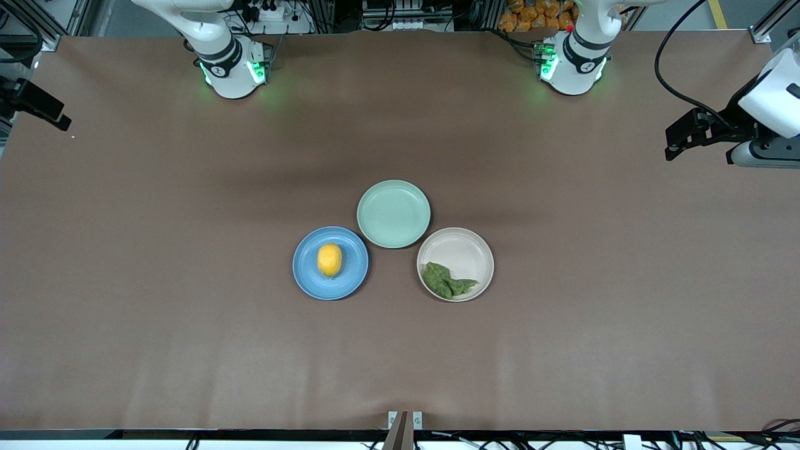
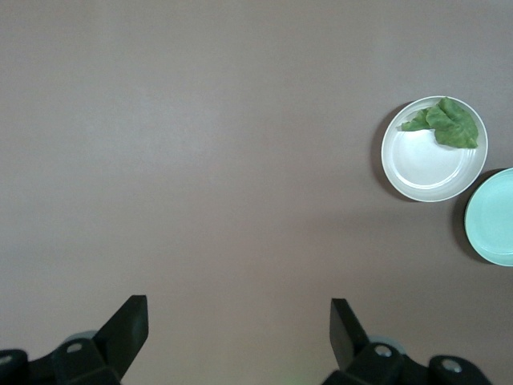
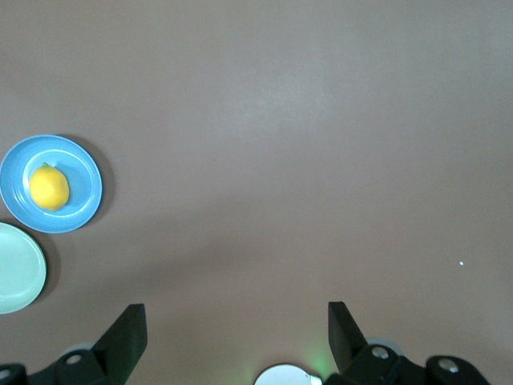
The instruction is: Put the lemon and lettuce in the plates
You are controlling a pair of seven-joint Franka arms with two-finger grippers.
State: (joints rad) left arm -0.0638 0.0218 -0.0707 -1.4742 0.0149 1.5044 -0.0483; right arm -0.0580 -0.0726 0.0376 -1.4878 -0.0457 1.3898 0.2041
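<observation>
The lemon (image 1: 329, 259) sits on the blue plate (image 1: 308, 279). The lettuce (image 1: 446, 280) lies at six o'clock on the beige plate (image 1: 460, 247), by the rim, so a bump could tip it out. The left gripper (image 2: 239, 322) and right gripper (image 3: 236, 322) wait spread wide, holding nothing, over bare table (image 1: 156, 250).

In your left wrist view the round light green plate (image 2: 493, 218) is cut by the edge; in your right wrist view that plate (image 3: 18, 268) is cut too; the front view crops both arms, so you see only part of the left pincer (image 1: 678, 144) and right pincer (image 1: 59, 119) at its borders.

Robot lab: brown-covered table (image 1: 125, 281), aluminium framing (image 1: 772, 19), cables (image 1: 672, 69).
</observation>
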